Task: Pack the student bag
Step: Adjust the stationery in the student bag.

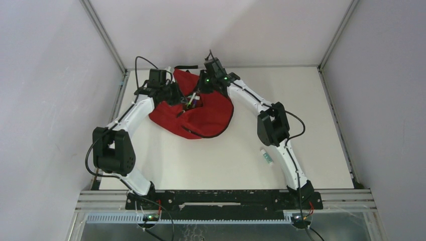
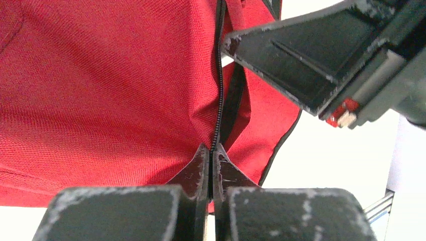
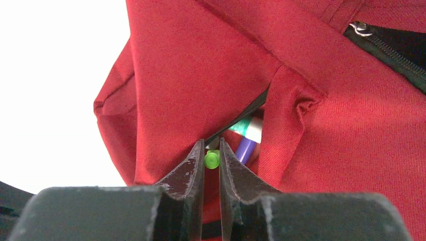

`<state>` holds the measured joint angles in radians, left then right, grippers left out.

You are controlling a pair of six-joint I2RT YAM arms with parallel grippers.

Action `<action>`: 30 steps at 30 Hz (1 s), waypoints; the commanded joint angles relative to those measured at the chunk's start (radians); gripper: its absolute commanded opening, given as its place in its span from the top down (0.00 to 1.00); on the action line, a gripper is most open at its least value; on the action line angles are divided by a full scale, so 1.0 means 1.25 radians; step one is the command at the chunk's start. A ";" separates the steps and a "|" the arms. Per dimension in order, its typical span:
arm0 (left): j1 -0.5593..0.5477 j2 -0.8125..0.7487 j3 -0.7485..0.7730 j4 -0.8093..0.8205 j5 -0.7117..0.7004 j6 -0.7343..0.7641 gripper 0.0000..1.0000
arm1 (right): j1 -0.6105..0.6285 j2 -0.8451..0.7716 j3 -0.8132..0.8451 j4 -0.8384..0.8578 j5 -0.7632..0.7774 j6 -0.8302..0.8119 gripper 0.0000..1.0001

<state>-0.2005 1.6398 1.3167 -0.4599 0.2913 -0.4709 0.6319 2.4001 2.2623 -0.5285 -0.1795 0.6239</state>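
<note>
The student bag, red with black trim, lies slumped at the far middle of the table. My left gripper is shut on the bag's black zip edge, holding the fabric up. My right gripper is at the bag's opening, shut on the green end of a pen that points into the bag. Just behind it, a purple pen and a teal-and-white item show inside the opening. The bag's inside is otherwise hidden.
A small white tube with green marking lies on the table beside the right arm's elbow. The right gripper's body hangs close above the left fingers. A metal zip pull sits on a second zip.
</note>
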 commanded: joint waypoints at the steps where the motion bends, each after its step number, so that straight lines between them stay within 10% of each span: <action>1: -0.004 -0.060 -0.009 0.011 0.038 -0.003 1.00 | -0.018 0.026 -0.016 0.084 -0.130 0.119 0.85; 9: -0.005 -0.064 -0.010 0.006 0.035 0.001 1.00 | -0.064 -0.079 -0.298 0.395 -0.250 0.301 0.89; 30: -0.004 -0.064 -0.014 0.011 0.045 -0.006 1.00 | -0.043 -0.133 -0.352 0.465 -0.226 0.345 0.92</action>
<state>-0.2005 1.6264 1.3167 -0.4801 0.2924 -0.4713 0.5411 2.2673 1.7699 0.0074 -0.4606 1.0252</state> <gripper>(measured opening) 0.012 0.181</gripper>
